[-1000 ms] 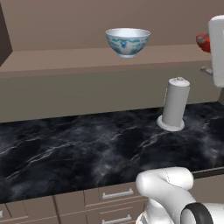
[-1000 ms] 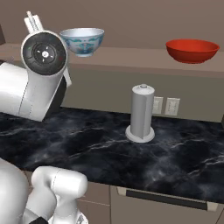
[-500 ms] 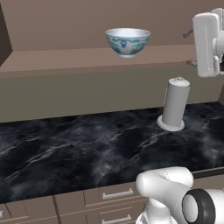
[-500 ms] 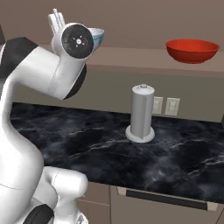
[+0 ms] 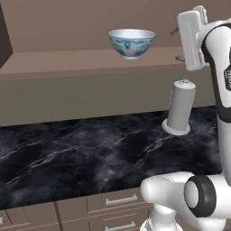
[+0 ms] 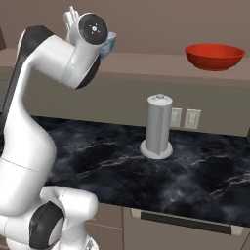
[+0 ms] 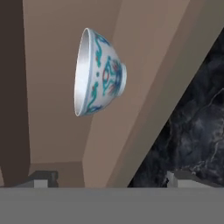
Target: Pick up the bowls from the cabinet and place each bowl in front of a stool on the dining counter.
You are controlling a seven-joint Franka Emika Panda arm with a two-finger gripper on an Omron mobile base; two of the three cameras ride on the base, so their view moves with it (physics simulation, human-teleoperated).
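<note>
Clearly the first pick is in hand: the claw [image 7: 107, 177], spread wide and empty, faces the patterned porcelain bowl [image 7: 98, 72] upper left of frame on the cabinet ledge [image 5: 67, 61], and must next advance to straddle its rim.

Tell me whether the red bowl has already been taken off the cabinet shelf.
No. The red bowl sits upright on the cabinet shelf, above and to the right of the paper towel roll.
</note>
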